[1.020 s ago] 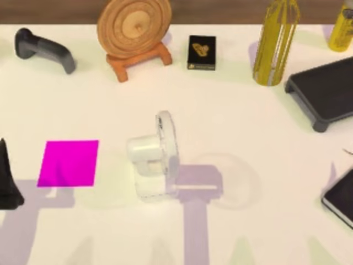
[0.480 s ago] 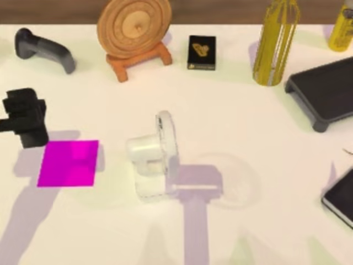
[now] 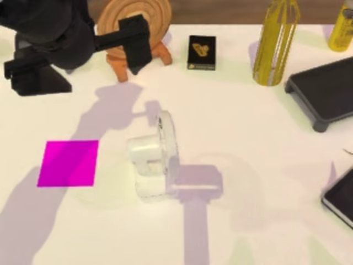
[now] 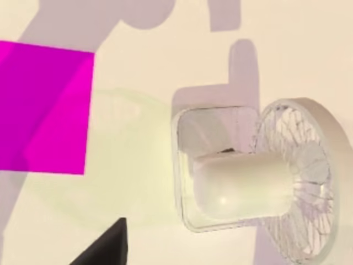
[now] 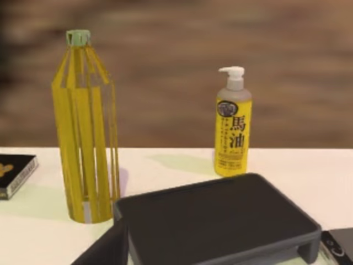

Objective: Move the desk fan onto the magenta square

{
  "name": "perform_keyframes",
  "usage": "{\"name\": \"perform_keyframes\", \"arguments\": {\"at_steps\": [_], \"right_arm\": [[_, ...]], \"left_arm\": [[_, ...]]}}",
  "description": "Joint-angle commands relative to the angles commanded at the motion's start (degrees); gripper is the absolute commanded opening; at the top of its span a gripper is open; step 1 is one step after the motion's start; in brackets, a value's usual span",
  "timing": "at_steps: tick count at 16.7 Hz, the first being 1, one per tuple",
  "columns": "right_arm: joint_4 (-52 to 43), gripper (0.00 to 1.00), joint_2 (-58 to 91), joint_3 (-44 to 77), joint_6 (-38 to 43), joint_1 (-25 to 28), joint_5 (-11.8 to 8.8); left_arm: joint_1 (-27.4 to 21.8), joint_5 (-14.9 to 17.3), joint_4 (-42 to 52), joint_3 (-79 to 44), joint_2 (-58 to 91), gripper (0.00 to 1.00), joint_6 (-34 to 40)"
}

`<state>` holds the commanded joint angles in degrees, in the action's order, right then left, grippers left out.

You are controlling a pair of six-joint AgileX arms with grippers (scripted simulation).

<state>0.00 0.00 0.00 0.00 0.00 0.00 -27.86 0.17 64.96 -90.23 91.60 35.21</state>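
The pale, semi-translucent desk fan [image 3: 151,157] stands near the table's middle, its round cage to the right of its motor housing. In the left wrist view the desk fan [image 4: 248,182] has nothing touching it. The magenta square [image 3: 69,163] lies flat to the fan's left, bare, and the left wrist view shows the magenta square [image 4: 44,107] too. My left gripper [image 3: 87,65] hangs high over the far left of the table, open and empty, behind both; one fingertip [image 4: 107,248] shows. My right arm is outside the top view; one fingertip [image 5: 107,248] shows, set wide.
A wooden disc on an orange stand [image 3: 135,27] sits at the back, partly behind my left arm. A black box [image 3: 202,52], a yellow bottle [image 3: 274,41], a pump bottle [image 3: 342,27], a dark tray [image 3: 325,91] and a phone [image 3: 342,196] occupy the back and right.
My left arm has come in from the left edge and swung up toward the far left, now high above the table. Its shadow now reaches the fan. The fan has not moved.
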Motion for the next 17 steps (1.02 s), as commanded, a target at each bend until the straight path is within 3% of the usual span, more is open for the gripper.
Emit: {"name": "perform_keyframes", "arguments": {"at_steps": [4, 8, 17], "right_arm": [[0.0, 1.00, 0.0, 0.0, 0.0, 0.0, 0.0], [0.0, 1.00, 0.0, 0.0, 0.0, 0.0, 0.0], [0.0, 1.00, 0.0, 0.0, 0.0, 0.0, 0.0]], "left_arm": [[-5.4, 0.0, 12.7, -18.6, 19.1, 1.00, 6.9], [-8.8, 0.1, 20.7, -29.3, 30.4, 1.00, 11.0], [-9.2, 0.1, 21.3, -30.2, 32.4, 1.00, 11.7]]}}
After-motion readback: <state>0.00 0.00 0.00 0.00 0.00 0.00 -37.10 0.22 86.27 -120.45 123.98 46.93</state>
